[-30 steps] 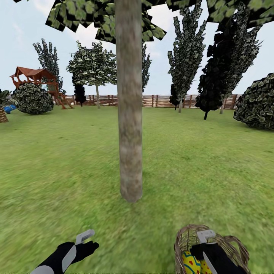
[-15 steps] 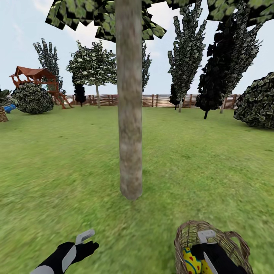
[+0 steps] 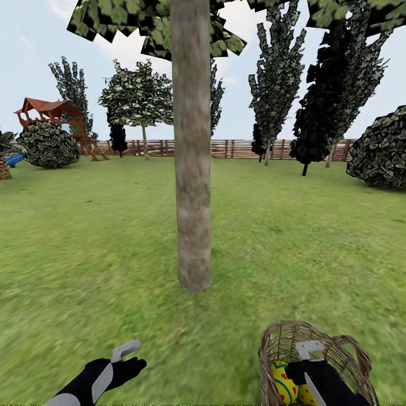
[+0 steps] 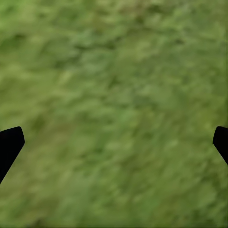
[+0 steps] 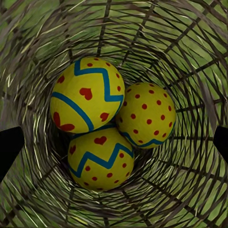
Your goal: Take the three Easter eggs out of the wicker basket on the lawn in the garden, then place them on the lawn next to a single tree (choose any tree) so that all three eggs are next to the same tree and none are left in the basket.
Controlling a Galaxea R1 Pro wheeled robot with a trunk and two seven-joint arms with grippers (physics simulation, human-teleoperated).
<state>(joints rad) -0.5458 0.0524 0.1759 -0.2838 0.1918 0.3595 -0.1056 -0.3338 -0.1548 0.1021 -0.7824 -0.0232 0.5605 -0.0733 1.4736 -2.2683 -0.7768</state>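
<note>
Right pincer spread wide over basket mouth; three eggs touching at bottom. Advice: descend centred, avoid weave, take top egg first. Left pincer open over lawn. Tree just beyond.

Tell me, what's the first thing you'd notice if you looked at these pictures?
Probably the three Easter eggs, bright yellow with red marks and blue zigzags, huddled together at the bottom of the wicker basket, with the right end effector at its mouth. Next, the big grey-brown tree trunk, rising from the lawn ahead and to the left of the basket.
</note>
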